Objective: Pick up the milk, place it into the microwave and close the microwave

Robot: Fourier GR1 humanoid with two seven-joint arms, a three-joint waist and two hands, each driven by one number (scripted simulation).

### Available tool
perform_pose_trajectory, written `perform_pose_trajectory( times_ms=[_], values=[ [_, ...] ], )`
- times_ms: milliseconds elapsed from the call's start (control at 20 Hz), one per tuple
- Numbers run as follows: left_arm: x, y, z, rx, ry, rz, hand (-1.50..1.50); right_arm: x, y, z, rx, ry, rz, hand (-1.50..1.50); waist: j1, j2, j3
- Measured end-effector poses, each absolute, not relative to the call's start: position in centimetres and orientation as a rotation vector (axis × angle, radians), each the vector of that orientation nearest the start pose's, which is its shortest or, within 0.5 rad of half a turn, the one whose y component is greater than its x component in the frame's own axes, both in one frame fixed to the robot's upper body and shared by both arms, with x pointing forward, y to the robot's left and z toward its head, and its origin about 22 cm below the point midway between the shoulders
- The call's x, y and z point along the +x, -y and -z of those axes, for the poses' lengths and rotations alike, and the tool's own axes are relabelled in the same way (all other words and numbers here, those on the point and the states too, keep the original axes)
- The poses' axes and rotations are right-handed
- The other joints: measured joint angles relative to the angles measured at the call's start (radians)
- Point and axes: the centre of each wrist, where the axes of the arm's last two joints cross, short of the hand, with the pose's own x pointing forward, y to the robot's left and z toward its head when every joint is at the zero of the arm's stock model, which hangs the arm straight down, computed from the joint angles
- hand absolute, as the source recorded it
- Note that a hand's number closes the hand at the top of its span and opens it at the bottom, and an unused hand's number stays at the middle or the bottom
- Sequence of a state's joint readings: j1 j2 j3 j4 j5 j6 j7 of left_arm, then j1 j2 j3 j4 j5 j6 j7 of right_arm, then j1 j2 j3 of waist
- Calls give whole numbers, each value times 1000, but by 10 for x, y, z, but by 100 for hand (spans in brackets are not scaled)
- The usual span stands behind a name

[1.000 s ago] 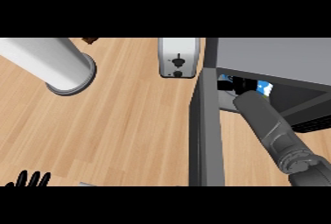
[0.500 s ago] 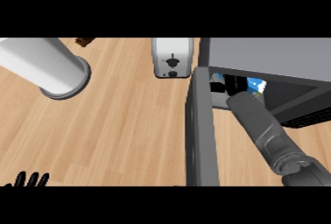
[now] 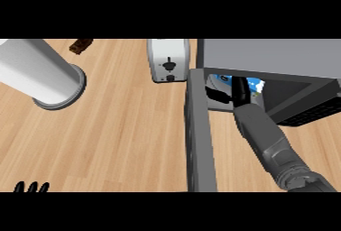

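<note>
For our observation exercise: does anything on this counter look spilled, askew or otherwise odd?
Nothing stands out. The microwave door stands open, with the right hand reaching inside by the milk. The toaster stands beside the microwave, nothing is spilled, and the left hand rests at the lower left.
</note>
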State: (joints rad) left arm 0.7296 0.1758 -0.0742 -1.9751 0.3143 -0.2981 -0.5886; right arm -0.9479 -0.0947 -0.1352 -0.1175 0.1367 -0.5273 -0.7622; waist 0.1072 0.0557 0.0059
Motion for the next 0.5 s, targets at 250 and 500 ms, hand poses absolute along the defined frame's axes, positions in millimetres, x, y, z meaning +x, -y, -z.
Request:
perform_pose_trajectory(
  times_ms=[250, 500],
  values=[
    [61, -276, -7, -197, 1912, -138, -150, 385, 182, 56, -374, 1821, -236, -150, -21, -15, -1],
    [56, -279, -8, -178, 1898, -147, -150, 364, 186, 81, -280, 1830, -186, -150, -44, -30, -2]
  ],
)
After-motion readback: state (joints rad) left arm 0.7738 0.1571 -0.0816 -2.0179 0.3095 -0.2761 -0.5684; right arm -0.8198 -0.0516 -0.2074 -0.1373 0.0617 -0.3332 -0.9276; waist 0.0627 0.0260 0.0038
